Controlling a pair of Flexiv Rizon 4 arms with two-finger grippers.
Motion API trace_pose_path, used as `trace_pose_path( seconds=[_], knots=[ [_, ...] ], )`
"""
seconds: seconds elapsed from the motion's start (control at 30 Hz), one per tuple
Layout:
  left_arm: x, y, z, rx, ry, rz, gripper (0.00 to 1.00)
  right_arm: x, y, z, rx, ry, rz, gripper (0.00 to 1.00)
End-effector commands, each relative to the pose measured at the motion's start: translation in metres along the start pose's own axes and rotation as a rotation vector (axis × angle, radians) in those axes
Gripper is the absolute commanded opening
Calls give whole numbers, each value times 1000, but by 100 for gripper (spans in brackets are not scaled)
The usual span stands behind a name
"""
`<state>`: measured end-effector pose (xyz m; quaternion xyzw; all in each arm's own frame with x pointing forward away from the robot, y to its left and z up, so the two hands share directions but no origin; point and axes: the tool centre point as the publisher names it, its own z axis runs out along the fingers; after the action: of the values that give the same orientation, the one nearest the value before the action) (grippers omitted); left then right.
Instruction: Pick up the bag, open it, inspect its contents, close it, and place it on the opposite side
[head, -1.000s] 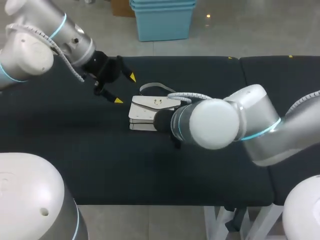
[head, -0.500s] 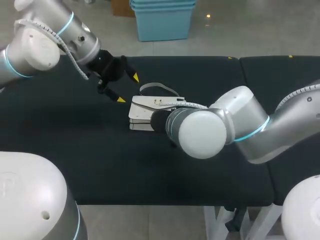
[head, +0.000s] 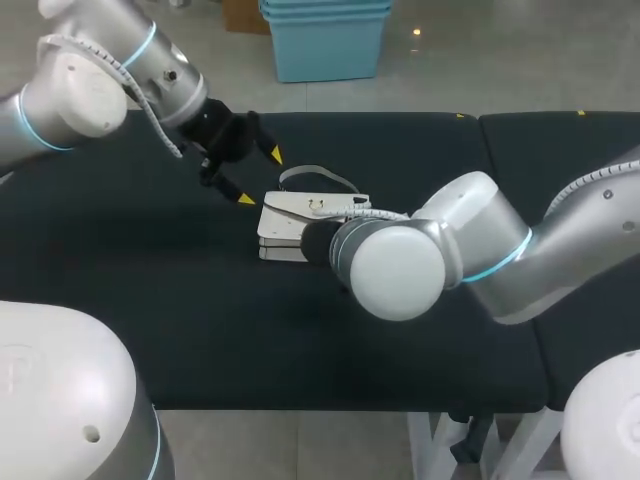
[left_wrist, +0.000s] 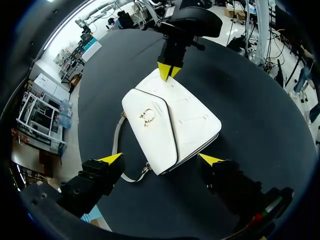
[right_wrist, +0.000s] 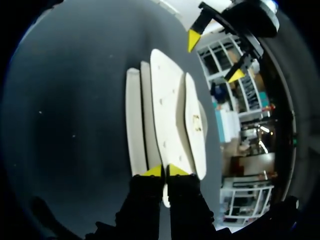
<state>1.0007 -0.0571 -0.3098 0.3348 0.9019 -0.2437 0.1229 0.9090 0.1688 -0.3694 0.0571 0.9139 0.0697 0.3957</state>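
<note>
A white bag (head: 296, 218) lies flat on the black desk (head: 150, 290), about in the middle and a little to the left. Its flap faces up, with a small metal clasp (left_wrist: 147, 116) on it. A pale strap (head: 318, 176) loops out from the far side of the bag and rests on the desk.

The left arm (head: 105, 85) comes in from the far left corner. The left jaws hang in the air just left of the bag and a little beyond it, touching nothing. They stand wide apart, and in the left wrist view the two yellow fingertips (left_wrist: 111, 159) sit on either side of the bag's near corner, with the bag below and ahead of them.

The right arm (head: 470, 250) reaches in from the right, low over the desk, and its wrist hides the bag's right end in the head view. The right jaws are drawn almost together at that end of the bag. In the right wrist view a thin white layer of the bag's edge runs between the two fingertips (right_wrist: 152, 171), so they appear to pinch it. The rest of the bag stretches away ahead of them, lying on the desk.
</note>
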Motion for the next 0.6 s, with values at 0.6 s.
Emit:
trace_pose_path(
  seconds=[0.6],
  knots=[
    [2,-20,14,19,-66,82,91,7,-1,5,19,-131,-14,0]
  ],
)
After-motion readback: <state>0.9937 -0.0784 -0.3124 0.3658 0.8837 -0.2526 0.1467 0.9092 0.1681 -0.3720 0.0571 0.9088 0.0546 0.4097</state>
